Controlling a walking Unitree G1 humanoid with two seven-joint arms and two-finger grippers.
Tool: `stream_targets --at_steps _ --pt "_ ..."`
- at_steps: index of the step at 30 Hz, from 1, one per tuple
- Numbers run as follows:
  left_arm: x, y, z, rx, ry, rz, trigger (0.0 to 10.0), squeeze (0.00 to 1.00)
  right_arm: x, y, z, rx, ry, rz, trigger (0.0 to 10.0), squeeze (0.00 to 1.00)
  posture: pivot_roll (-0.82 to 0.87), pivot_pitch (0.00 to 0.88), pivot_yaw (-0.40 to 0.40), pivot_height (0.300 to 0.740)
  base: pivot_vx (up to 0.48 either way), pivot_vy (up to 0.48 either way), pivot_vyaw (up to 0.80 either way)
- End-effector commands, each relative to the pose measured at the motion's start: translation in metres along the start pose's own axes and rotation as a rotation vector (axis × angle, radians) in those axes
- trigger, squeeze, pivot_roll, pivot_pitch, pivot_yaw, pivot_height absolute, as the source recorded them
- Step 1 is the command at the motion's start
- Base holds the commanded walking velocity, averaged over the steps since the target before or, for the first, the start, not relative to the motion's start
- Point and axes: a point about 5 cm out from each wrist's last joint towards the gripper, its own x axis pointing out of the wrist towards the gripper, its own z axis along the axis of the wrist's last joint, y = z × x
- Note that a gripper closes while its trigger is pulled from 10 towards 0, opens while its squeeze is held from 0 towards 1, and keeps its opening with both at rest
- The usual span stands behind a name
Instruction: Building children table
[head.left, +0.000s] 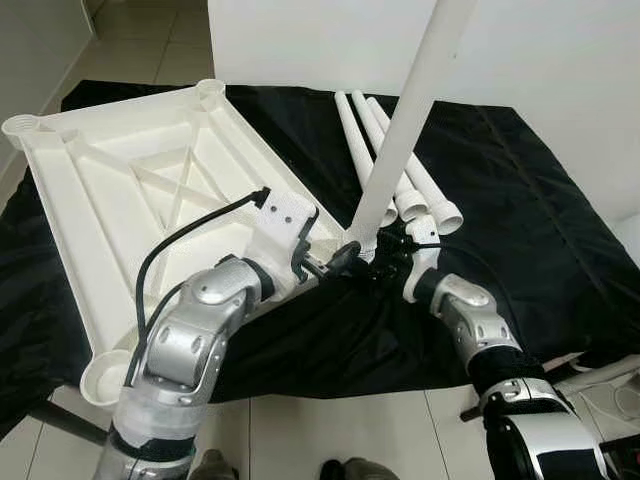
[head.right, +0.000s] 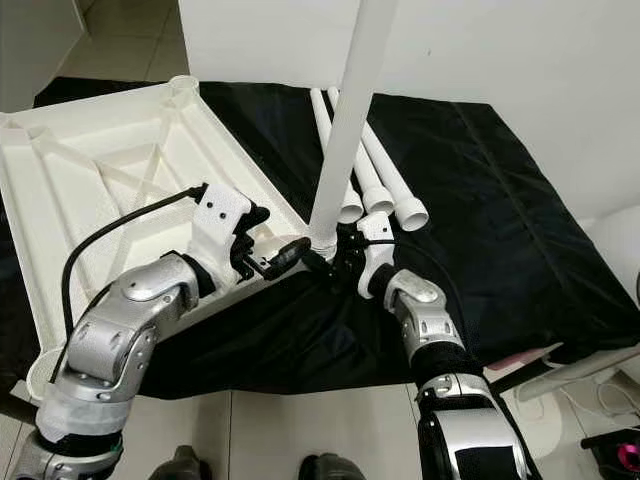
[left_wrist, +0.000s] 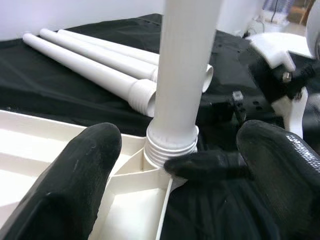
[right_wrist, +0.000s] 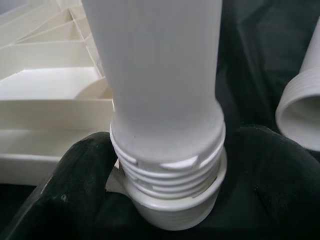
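The white table top lies upside down on a black cloth. One white table leg stands upright with its threaded end in the near corner socket. My right gripper is shut on this leg's base, with a black finger on each side of the thread. My left gripper is open just in front of the same corner. Its fingers are spread wide on either side of the leg without touching it. Three loose legs lie side by side on the cloth behind.
Empty sockets sit at the far corner, the left corner and the near-left corner. A white wall rises behind the cloth. Tiled floor shows at the near edge, with cables and white parts at the right.
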Motion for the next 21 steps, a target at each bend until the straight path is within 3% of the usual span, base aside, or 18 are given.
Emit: stream_targets --at_steps 1,2,3,13,21 --pt "-0.003 -0.011 -0.001 0.010 0.006 -0.142 10.0 0.18 -0.004 -0.001 -0.001 0.007 -0.012 -0.026 10.0 0.00 0.03 0.024 -0.092 0.740 0.000 0.000 0.00" --pt "-0.003 -0.011 -0.001 0.010 0.006 -0.142 10.0 0.18 -0.004 -0.001 -0.001 0.007 -0.012 -0.026 10.0 0.00 0.03 0.024 -0.092 0.740 0.000 0.000 0.00" --pt "-0.005 -0.016 -0.003 0.034 0.017 -0.163 10.0 0.00 -0.004 -0.001 0.004 -0.025 -0.042 -0.035 10.0 0.00 0.04 0.017 -0.090 0.740 0.000 0.000 0.00" --pt "-0.008 -0.034 -0.012 -0.007 0.069 -0.230 10.0 0.00 0.003 -0.003 0.018 -0.098 -0.091 -0.025 10.0 0.00 0.04 0.009 -0.084 0.740 0.000 0.000 0.00" --pt "-0.002 -0.036 -0.019 0.010 0.107 -0.182 10.0 0.00 0.012 -0.006 0.025 -0.129 -0.083 -0.023 10.0 0.00 0.05 0.011 -0.088 0.740 0.000 0.000 0.00"
